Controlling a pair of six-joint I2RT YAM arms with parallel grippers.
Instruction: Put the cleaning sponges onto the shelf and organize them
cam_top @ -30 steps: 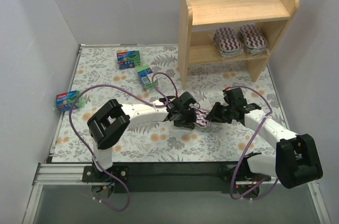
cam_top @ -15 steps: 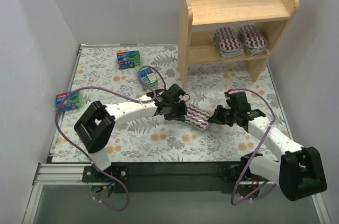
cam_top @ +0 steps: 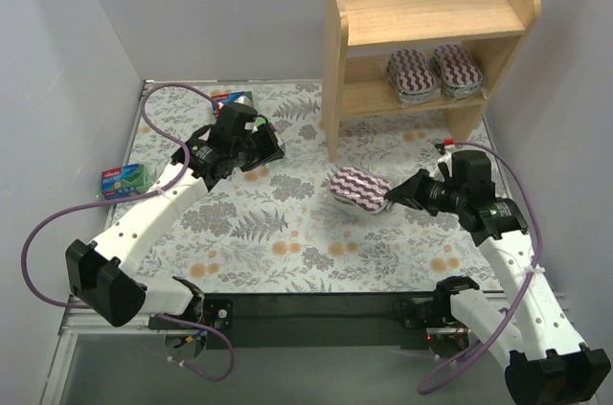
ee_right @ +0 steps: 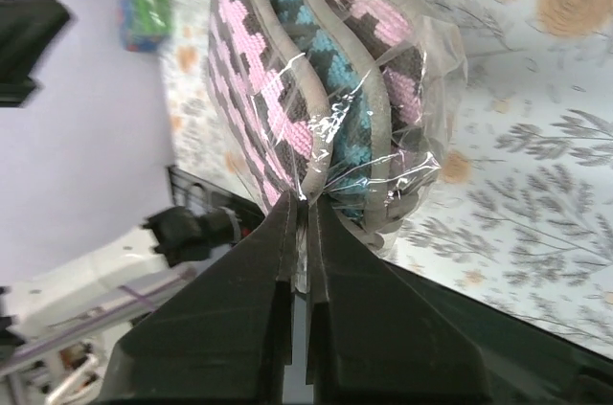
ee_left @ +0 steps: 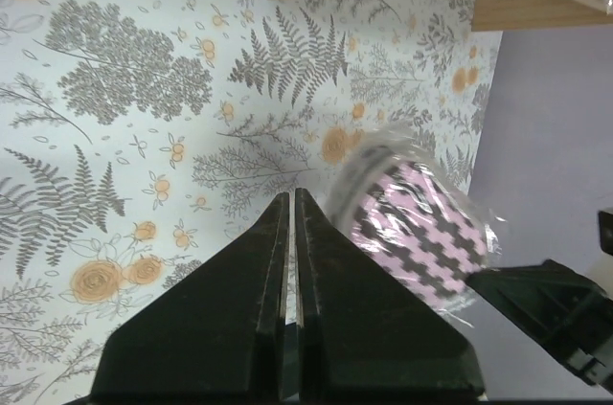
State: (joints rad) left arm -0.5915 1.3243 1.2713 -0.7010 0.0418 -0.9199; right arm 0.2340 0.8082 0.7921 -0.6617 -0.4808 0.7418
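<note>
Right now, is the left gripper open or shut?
Shut: the left gripper shows both fingers pressed together, holding nothing.

oval pad (ee_right: 287, 108): knit-look cloth under glossy crinkled clear plastic wrap; shelf (cam_top: 431, 8): pale wood, smooth matt; table cover (cam_top: 268, 233): matt floral print
</note>
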